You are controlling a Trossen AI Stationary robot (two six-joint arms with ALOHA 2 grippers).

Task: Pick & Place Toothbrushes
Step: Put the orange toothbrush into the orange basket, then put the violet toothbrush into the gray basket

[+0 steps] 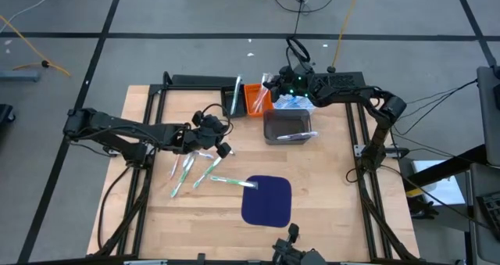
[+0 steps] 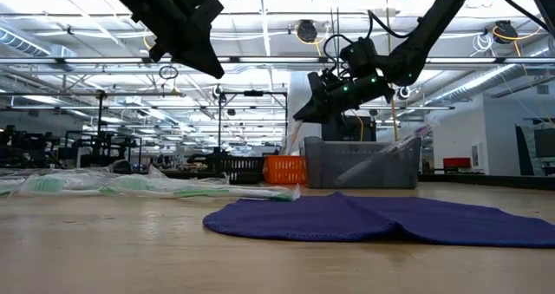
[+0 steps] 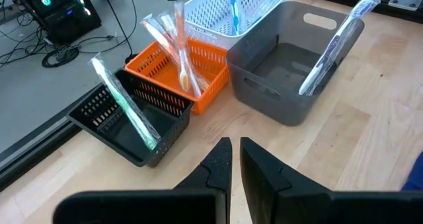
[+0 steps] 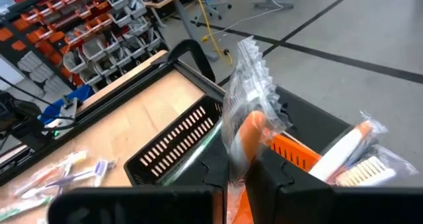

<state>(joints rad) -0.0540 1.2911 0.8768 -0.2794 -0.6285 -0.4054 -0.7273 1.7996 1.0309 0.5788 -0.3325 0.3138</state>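
Right wrist view alone shows us the right gripper [image 4: 238, 168] clamping a wrapped orange toothbrush [image 4: 248, 135]; the high view adds the left gripper [image 1: 224, 150], closed, empty.

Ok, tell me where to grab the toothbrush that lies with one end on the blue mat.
Take the toothbrush at mid-handle, over bare table, bringing the nearer left gripper straight down, fingers across its length. It lies flat, one end on the mat, and its middle looks clear of the other toothbrushes.
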